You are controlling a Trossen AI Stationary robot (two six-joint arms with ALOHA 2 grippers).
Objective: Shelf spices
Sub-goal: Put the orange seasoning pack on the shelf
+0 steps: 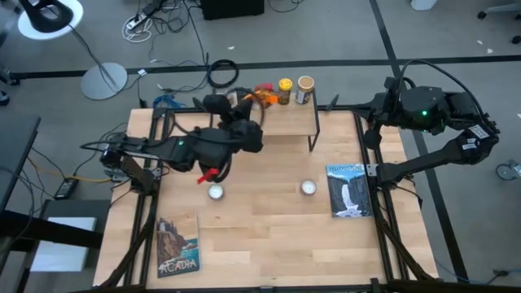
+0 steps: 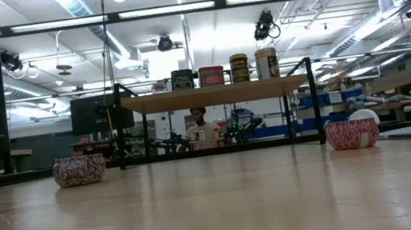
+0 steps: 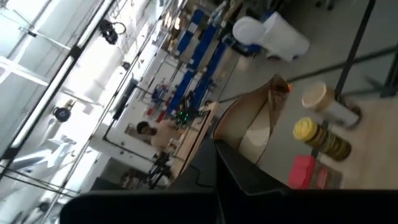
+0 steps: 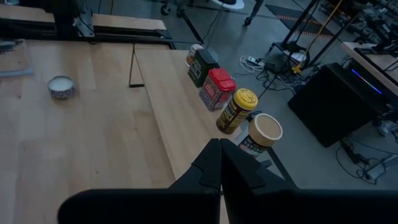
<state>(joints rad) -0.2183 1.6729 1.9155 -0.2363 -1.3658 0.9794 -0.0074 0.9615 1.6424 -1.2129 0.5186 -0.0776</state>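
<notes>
The shelf (image 1: 281, 122) stands at the top centre of the overhead picture, at the table's far edge, and along its back edge the spices sit in a row: the tan jar (image 1: 304, 89), the yellow jar (image 1: 285, 90), the red tin (image 4: 217, 88) and the dark tin (image 4: 201, 66). From table height the same four stand in a line on the plank, dark tin (image 2: 182, 79) at the left and tan jar (image 2: 267, 63) at the right. My left claw (image 1: 242, 122) hangs over the shelf's left end, shut, but I cannot tell whether it holds anything. My right claw (image 4: 221, 163) is pressed closed and empty, raised off the table's upper right corner. Two small patterned bowls lie mid-table, with a book (image 1: 348, 190) right and another (image 1: 177, 245) lower left.
</notes>
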